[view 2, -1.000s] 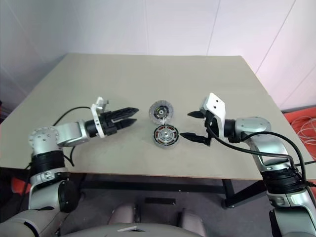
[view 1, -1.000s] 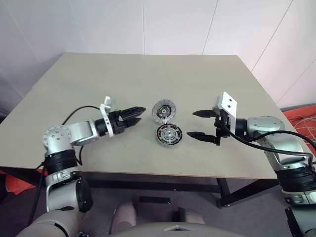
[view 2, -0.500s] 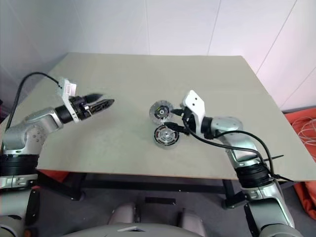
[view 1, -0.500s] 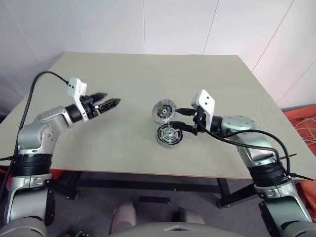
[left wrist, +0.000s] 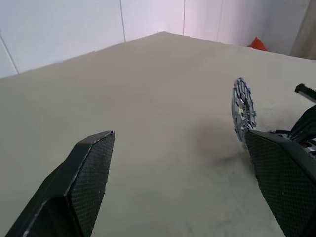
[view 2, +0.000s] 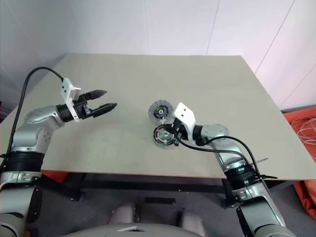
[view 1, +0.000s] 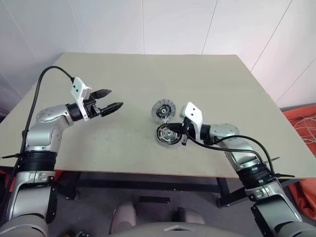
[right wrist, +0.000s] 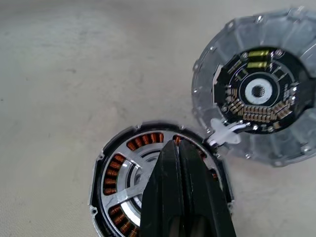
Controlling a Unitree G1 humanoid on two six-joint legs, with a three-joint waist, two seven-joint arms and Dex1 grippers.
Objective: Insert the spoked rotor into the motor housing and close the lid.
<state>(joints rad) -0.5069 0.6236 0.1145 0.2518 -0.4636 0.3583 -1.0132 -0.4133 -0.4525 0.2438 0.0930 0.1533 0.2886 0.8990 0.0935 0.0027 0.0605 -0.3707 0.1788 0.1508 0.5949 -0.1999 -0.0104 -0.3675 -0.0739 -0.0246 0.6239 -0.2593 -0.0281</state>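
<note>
Copper-wound motor housing (right wrist: 158, 187) at frame centre; right gripper (right wrist: 178, 148) fingers closed over hub, left gripper (view 1: 112, 98) wide; advise pressing centrally.

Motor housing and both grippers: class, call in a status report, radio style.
Left gripper open, held off to the side. Right gripper shut, fingertips over the motor housing, gripping nothing visible. Lid beside the housing, not yet on. Nothing blocking.

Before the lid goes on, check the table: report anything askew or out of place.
The lid is askew: it stands tilted up almost on edge instead of lying flat, right beside the motor housing, its circuit-board face exposed. Nothing looks spilled or broken.
</note>
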